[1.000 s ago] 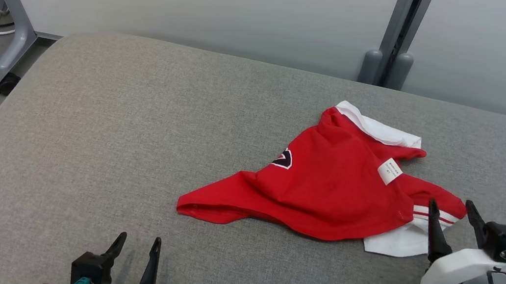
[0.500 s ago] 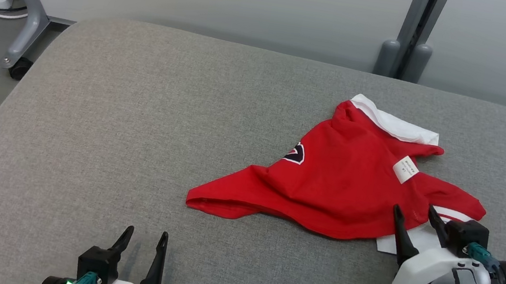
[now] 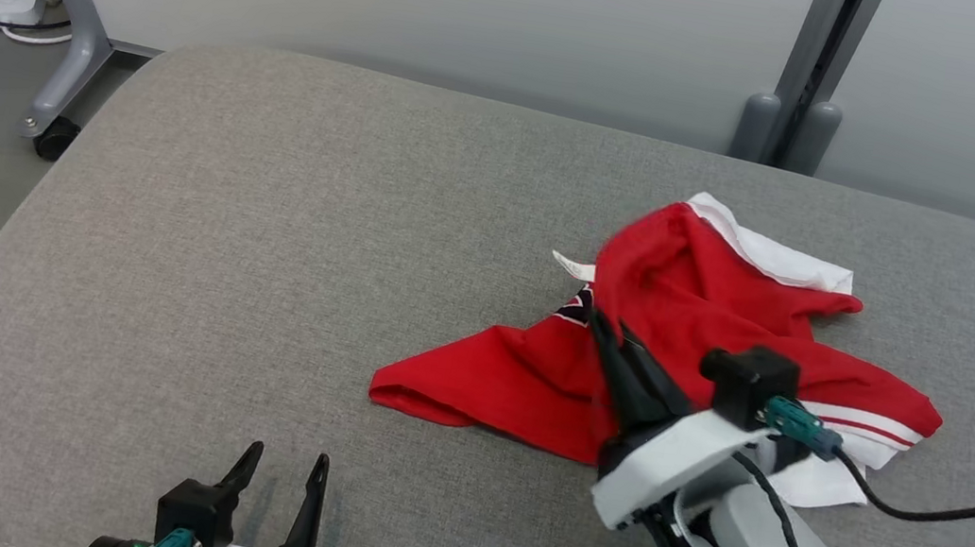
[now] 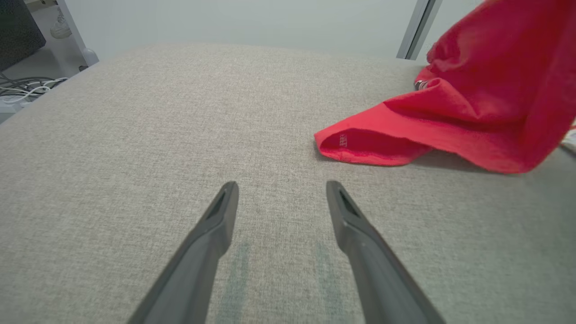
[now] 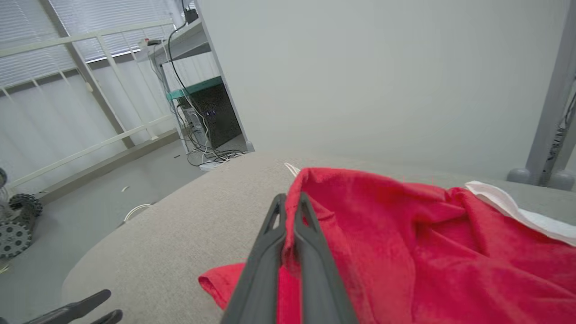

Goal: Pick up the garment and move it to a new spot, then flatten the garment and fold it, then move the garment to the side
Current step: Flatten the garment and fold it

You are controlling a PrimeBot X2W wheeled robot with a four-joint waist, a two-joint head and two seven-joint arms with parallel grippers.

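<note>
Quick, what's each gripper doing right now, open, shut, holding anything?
Left gripper: open, holding nothing.
Right gripper: shut on the red garment.

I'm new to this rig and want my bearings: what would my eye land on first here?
The bright red garment with white trim, bunched on the right of the grey padded surface. The right gripper is shut on a raised fold of it, while the left gripper sits open near the front, apart from the cloth.
</note>
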